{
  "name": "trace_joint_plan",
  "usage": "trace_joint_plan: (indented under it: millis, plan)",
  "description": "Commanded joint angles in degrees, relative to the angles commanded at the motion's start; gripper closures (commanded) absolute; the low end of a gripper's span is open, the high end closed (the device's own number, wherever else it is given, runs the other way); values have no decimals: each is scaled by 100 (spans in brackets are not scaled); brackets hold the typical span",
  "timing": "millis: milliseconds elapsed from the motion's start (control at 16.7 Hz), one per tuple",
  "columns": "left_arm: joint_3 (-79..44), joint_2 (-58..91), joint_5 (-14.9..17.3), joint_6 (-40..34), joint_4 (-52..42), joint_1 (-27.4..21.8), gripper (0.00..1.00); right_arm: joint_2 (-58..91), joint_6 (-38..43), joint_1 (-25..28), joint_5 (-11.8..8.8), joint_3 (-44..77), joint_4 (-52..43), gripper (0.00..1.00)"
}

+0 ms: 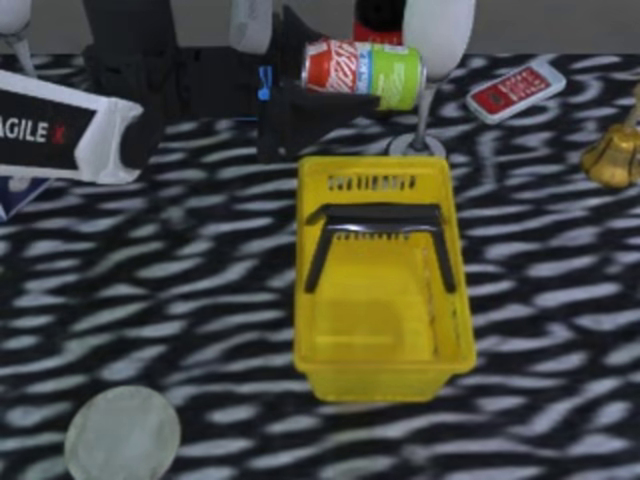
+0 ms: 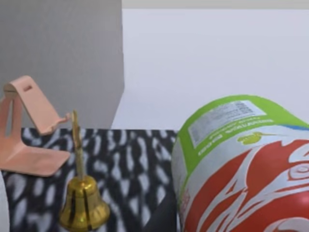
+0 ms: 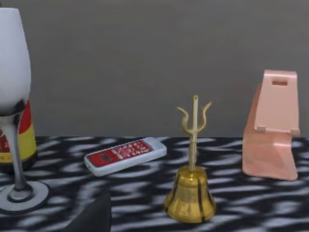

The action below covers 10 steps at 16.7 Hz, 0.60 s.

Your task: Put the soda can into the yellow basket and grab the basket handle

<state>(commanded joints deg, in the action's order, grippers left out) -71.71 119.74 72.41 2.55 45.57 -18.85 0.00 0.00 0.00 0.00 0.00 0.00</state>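
Had left gripper (image 1: 300, 85) pinching soda can (image 1: 363, 70) sideways, just beyond far end of yellow basket (image 1: 383, 375). Light, slick, dentable, I reckoned; mid-body hold best. Right gripper barely seen.

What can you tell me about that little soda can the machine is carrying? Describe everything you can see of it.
The soda can is a small cylinder with a red-orange part bearing white swirls, then a green part with a printed label. It lies on its side, lifted off the table and gripped by the left claw at its red end. It hangs just beyond the far rim of the yellow basket, not yet inside it, with the wine glass close to its green end.
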Motion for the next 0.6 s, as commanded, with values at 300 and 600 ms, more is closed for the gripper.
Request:
trace_joint_plan:
  millis: [300,600]
  plan:
    - [-14,19,-1,10,1,32,100,0,0,0,0,0,0,0]
    - [64,608,31,10,696,66,100,0,0,0,0,0,0,0]
